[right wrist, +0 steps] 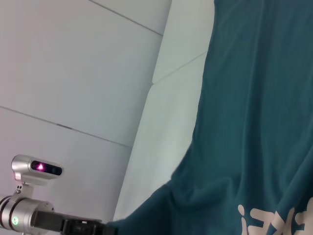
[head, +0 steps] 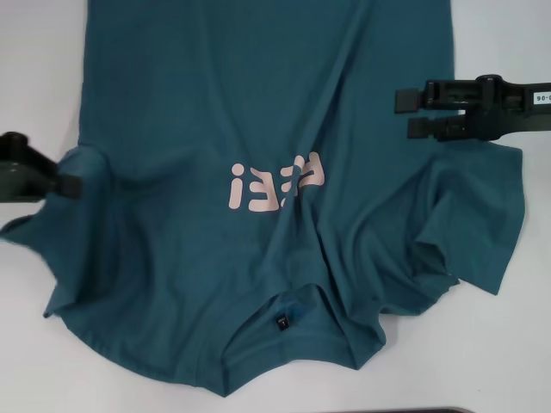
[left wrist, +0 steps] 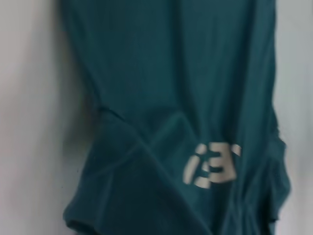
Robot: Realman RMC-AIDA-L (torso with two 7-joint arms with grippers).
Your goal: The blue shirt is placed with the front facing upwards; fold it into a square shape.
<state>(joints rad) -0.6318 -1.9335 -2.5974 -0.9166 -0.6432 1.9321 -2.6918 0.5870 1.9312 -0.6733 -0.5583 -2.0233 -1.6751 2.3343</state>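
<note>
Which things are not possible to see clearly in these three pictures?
- Blue shirt: its hem is cut off by the head view's top edge.
- Pink lettering: creases cover part of it in the head view; the right wrist view's edge cuts it.
- Left gripper: its fingertips meet the bunched left sleeve, so whether it is gripping is unclear.
- Black neck tag: its print is too small to read.
- Right gripper: open, beside the shirt's edge.

Left gripper [head: 76,185]: my left arm low at left edge, reaching inward, fingers closed, pinching shirt [head: 258,129] sleeve edge. Right gripper [head: 406,114]: my right arm extended level from right edge, two fingers parted, one above other, tips over shirt side.
</note>
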